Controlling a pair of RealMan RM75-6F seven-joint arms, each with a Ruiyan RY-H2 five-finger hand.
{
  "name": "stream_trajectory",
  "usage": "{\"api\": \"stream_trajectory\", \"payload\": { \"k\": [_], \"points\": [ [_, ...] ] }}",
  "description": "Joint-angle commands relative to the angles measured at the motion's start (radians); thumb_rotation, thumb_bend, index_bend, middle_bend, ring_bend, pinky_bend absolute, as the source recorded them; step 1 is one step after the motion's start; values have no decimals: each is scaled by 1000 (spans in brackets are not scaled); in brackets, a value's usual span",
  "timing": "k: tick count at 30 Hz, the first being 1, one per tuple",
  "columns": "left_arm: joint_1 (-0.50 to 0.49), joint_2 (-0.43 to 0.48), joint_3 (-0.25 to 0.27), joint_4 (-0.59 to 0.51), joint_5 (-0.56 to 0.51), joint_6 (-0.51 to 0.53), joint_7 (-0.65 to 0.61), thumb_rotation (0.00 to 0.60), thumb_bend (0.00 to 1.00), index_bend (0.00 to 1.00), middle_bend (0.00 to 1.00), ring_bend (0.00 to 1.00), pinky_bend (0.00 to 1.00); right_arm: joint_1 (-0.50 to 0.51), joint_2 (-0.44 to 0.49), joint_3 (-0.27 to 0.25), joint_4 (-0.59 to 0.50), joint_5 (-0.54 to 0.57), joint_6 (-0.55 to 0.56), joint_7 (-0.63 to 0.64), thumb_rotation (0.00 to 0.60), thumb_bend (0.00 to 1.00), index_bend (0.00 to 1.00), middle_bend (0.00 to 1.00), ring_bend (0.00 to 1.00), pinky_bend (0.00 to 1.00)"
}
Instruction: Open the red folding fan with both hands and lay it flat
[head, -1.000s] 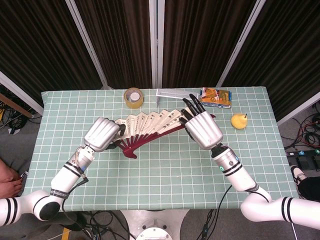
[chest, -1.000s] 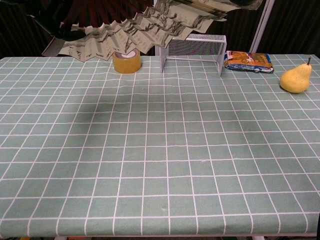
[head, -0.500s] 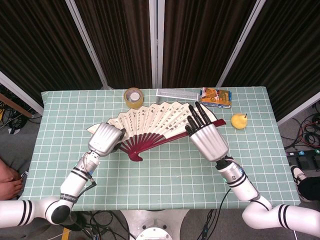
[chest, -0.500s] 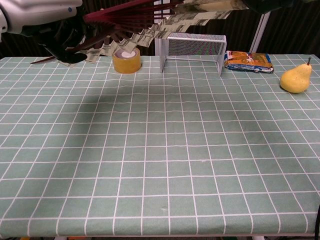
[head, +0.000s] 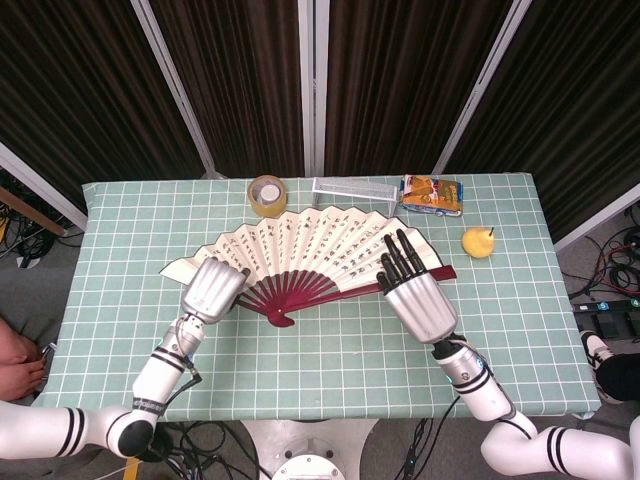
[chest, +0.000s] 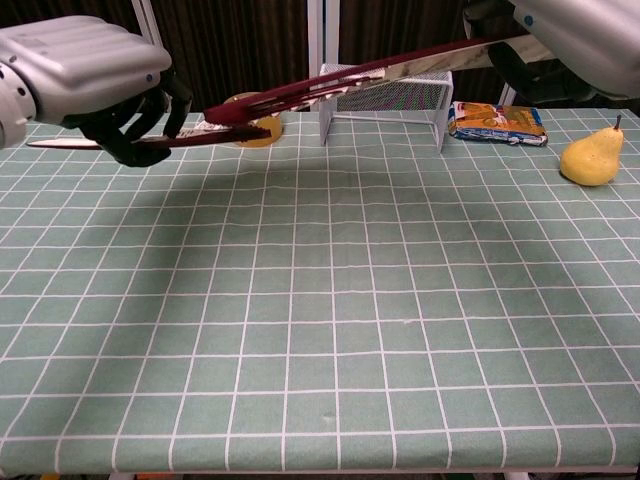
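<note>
Green checked bench (head: 330, 340), tape roll (head: 267, 194) upper centre, wire mesh rack (head: 352, 188) beside it, colourful snack packet (head: 433, 194) further right, yellow pear (head: 478, 241) right, dark curtains (head: 240, 80) behind.

- The left hand (head: 214, 288) is seen from above with its silver back turned upward and its dark fingers curled under; a grip is kept on the left end of the fan (head: 310, 250).
- In the chest view the left hand (chest: 95, 85) is raised above the table, fingers (chest: 150, 120) closed around the fan's edge.
- The right hand (head: 415, 295) is held palm-down, its dark fingers (head: 398, 258) extended over the fan's right end.
- Both forearms are angled inward from the lower corners, with black-banded white sleeves visible.
</note>
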Motion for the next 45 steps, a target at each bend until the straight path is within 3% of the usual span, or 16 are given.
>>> {"api": "stream_trajectory", "payload": {
  "k": [1,4,7,12,17,22,27,29,31,33,35,38,45],
  "points": [
    [8,-35,24,22,11,17,41,600,358,536,668,650,669,-21,-34,-7,49,-8,6,19,600,514,726,337,91,0],
    [15,-62,35,40,17,29,67,600,283,480,651,647,668,-35,-57,-11,89,-9,4,34,600,515,725,336,91,0],
    [21,-91,37,68,18,28,68,600,148,390,617,629,668,-49,-87,-16,137,-12,6,44,600,515,724,334,91,0],
    [24,-118,40,78,-11,-1,72,600,16,232,487,507,649,-77,-145,-34,232,-15,4,74,600,515,716,326,81,0],
    [26,-110,37,54,-41,-32,58,600,0,136,344,347,562,-110,-184,-59,306,-25,9,101,600,515,708,324,80,0],
    [24,-90,40,28,-48,-75,19,600,0,82,189,133,345,-142,-199,-74,348,-29,17,128,600,515,699,318,73,0],
    [22,-66,25,15,-39,-98,-33,600,0,74,164,105,306,-177,-203,-78,360,-4,7,158,600,490,661,313,59,0],
    [28,-49,17,7,-33,-105,-73,600,0,73,164,105,302,-192,-199,-78,355,22,-13,169,600,470,585,292,41,0],
    [33,-31,6,0,-27,-119,-124,600,0,74,164,106,297,-202,-188,-79,334,51,-44,178,600,428,427,237,15,0],
    [40,-7,-6,-4,-13,-129,-184,600,0,74,164,105,290,-210,-167,-77,296,91,-88,175,600,299,159,143,0,0],
    [49,14,-14,-1,11,-134,-239,600,0,73,164,105,284,-215,-141,-68,242,148,-142,162,600,160,28,67,0,0],
    [64,37,-26,7,41,-127,-309,600,0,73,164,105,278,-215,-98,-50,152,239,-224,150,600,12,0,2,0,0],
    [113,95,-64,38,85,-102,-497,600,0,73,164,105,278,-182,32,2,-34,419,-384,186,600,0,0,0,0,0]
  ]
}}
